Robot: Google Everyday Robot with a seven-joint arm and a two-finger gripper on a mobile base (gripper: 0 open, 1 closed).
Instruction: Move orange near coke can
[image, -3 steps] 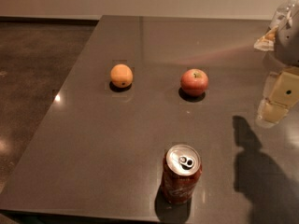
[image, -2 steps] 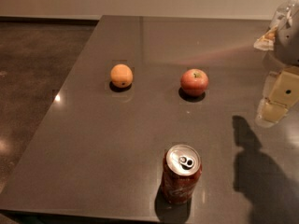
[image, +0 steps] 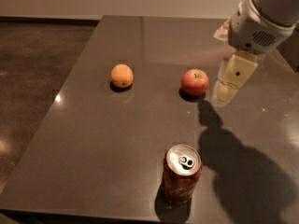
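Swinging in from 3 o'clock, gripper (image: 232, 80) now hangs beside apple (image: 195, 81); fully open, nothing held; orange (image: 122, 75) untouched at 11 o'clock of coke can (image: 182, 174).

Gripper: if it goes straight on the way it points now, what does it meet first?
Probably the table, just right of the apple. The gripper, at the upper right, points down; depth is unclear.

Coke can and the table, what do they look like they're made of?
Coke can: likely thin metal, given its shiny silver top with pull tab and glossy red printed wall. Table: dark and polished, maybe stone or laminate; it reflects light spots. The end effector hangs over the table, just right of the apple in the camera view.
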